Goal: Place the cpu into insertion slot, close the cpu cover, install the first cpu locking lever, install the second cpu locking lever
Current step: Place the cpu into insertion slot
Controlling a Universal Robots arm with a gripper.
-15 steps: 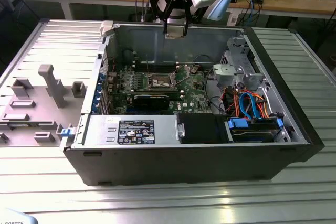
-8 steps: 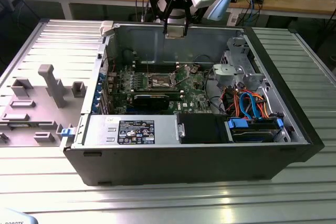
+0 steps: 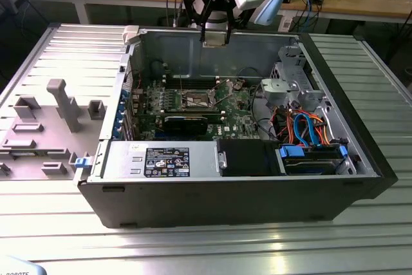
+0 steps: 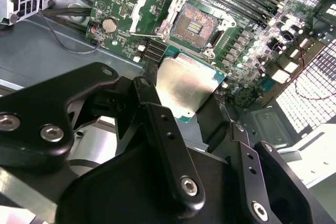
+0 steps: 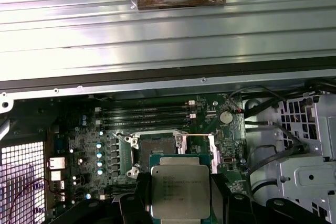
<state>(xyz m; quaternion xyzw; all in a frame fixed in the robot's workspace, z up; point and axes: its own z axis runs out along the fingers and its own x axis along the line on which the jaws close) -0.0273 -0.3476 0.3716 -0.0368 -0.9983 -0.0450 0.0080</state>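
The arm hangs over the far wall of the open computer case (image 3: 225,192), which sits on the ribbed metal bench (image 3: 193,243). Its end effector (image 3: 214,37) is up at the rim, well above the green board (image 3: 239,111) on the case floor. In the second wrist view the black fingers (image 4: 148,96) are pinched on two opposite edges of the cpu (image 4: 184,83), held flat with its dull silver top towards that camera; the first wrist view shows it too (image 5: 180,190).

Down on the board, the insertion slot (image 4: 195,26) lies bare, its dark centre uncovered, and the chip is well apart from it in the air. The cpu cover (image 4: 139,11) is swung open beside the socket (a thin silvery frame with the board showing through its window). Off to the exterior view's left, a grey moulded fixture plate (image 3: 45,127) rests on the bench next to the case.
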